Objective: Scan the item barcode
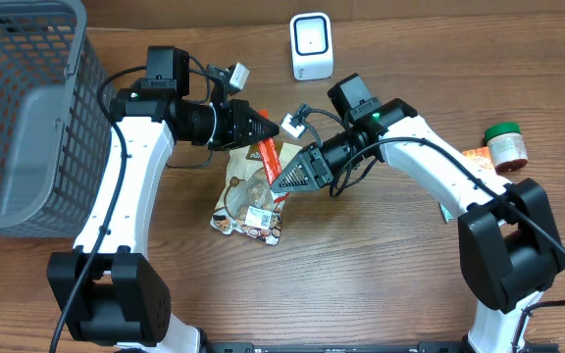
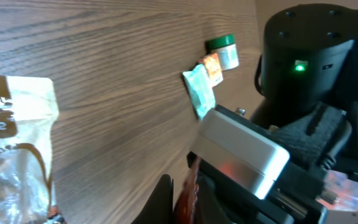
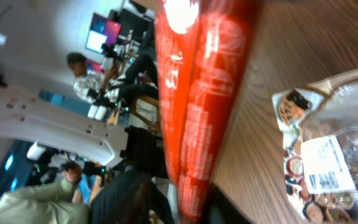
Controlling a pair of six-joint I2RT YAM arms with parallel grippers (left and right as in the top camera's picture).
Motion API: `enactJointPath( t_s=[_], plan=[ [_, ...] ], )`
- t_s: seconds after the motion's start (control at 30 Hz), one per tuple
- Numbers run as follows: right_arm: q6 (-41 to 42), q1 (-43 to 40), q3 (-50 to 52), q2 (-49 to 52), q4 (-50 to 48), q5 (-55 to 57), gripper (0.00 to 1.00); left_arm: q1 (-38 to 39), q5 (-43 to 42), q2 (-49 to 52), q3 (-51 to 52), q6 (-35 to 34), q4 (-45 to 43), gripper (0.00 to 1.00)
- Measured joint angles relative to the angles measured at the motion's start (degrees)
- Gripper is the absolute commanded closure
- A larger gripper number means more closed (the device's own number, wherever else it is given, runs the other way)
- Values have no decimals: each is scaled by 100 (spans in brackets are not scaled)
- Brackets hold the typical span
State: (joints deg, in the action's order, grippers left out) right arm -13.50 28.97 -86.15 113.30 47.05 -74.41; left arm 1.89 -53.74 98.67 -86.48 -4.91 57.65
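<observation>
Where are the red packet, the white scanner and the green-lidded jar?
red packet [image 3: 197, 93], right wrist view, middle of its printed face.
white scanner [image 1: 311, 44], overhead view, centre of its front.
green-lidded jar [image 1: 507, 150], overhead view, body below the lid.

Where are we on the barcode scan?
Done: the red packet looks lifted, held between the two arms. In hand: the left gripper is shut on it. The right gripper is at it too, grip unclear, so probably a handover. Left: the packet is not at the white scanner yet, so no scan shows.
</observation>
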Motion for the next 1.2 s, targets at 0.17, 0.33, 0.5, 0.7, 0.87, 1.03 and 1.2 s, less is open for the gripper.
enactJointPath(
  t_s=[0.17, 0.33, 0.5, 0.7, 0.87, 1.03, 1.2],
  plan=[
    [59, -153, 0, 0, -140, -417, 57, -15, -444, 0, 0, -111, -59, 96],
    [61, -282, 0, 0, -192, -699, 56, -146, -1078, 0, 0, -116, -164, 96],
    [85, -306, 0, 0, -407, -1086, 57, -317, -1445, 0, 0, -116, -175, 96],
    [160, -304, 0, 0, -503, -1296, 65, -376, -1628, 0, 0, -234, -437, 95],
    [188, -299, 0, 0, -505, -1357, 69, -376, -1829, 0, 0, -527, -890, 96],
    [190, -295, 0, 0, -542, -1360, 71, -376, -1919, 0, 0, -684, -977, 96],
    [234, -293, 0, 0, -706, -1360, 70, -376, -1965, 0, 0, -721, -997, 96]
  ],
)
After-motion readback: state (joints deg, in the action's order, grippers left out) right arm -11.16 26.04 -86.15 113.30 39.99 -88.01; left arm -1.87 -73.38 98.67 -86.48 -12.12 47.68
